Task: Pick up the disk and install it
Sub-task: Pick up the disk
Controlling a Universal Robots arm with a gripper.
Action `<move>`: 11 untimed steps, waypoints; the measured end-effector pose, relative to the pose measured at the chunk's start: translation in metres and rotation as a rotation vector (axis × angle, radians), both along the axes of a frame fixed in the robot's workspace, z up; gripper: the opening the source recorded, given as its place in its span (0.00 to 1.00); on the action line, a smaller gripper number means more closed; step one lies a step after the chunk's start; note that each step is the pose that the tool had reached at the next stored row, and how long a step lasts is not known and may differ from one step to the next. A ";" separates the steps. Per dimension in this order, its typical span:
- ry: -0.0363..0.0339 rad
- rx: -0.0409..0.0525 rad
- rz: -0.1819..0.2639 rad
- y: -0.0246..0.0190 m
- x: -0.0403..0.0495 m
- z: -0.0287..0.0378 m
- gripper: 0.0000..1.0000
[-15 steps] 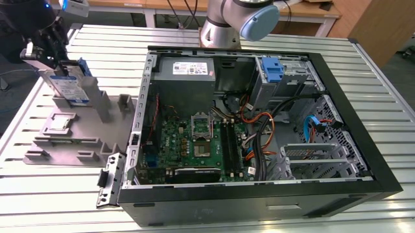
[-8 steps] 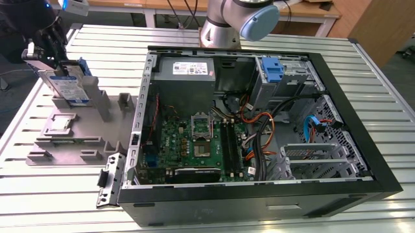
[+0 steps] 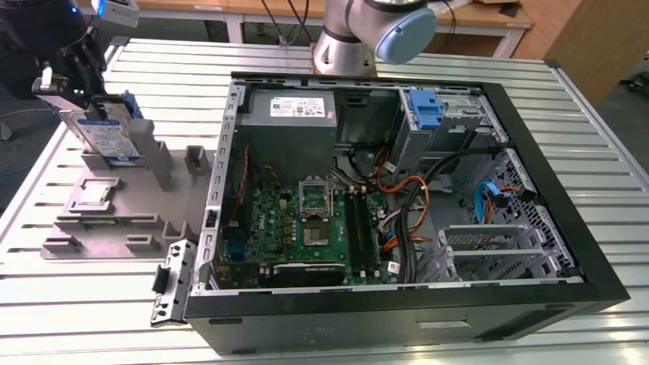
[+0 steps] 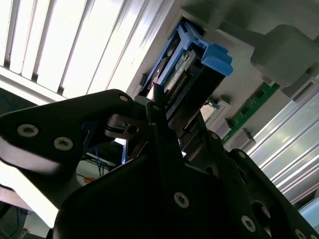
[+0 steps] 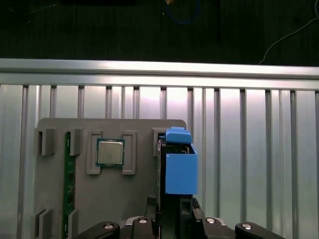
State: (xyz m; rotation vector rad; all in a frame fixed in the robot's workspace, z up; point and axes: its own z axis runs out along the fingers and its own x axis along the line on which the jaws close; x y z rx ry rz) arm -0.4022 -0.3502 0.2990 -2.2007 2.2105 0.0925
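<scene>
A slatted aluminium table (image 3: 598, 129) carries everything. The disk (image 3: 102, 135) stands on edge in a slot of the grey parts tray (image 3: 112, 220) at the upper left of the exterior view. It is well apart from the open computer case (image 3: 598, 289), which takes up the centre and right. The gripper (image 3: 76, 97) sits on the disk from above. Its fingers (image 4: 159, 124) look clenched on the disk's two faces, though I can't swear the pads bite. I judge I'm in the pick-up step, with the disk not yet clear of the tray. Freeing it calls for a straight rise, square to the slot walls. The arm (image 3: 375, 30) reaches in from the upper-left corner, and the wrist points down over the tray.
</scene>
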 end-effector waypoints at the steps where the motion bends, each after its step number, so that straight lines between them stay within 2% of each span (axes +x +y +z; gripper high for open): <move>1: 0.0000 0.0000 0.000 0.0000 0.0000 0.0000 0.36; 11: 0.0000 0.0000 -0.003 0.0000 0.0000 0.0000 0.35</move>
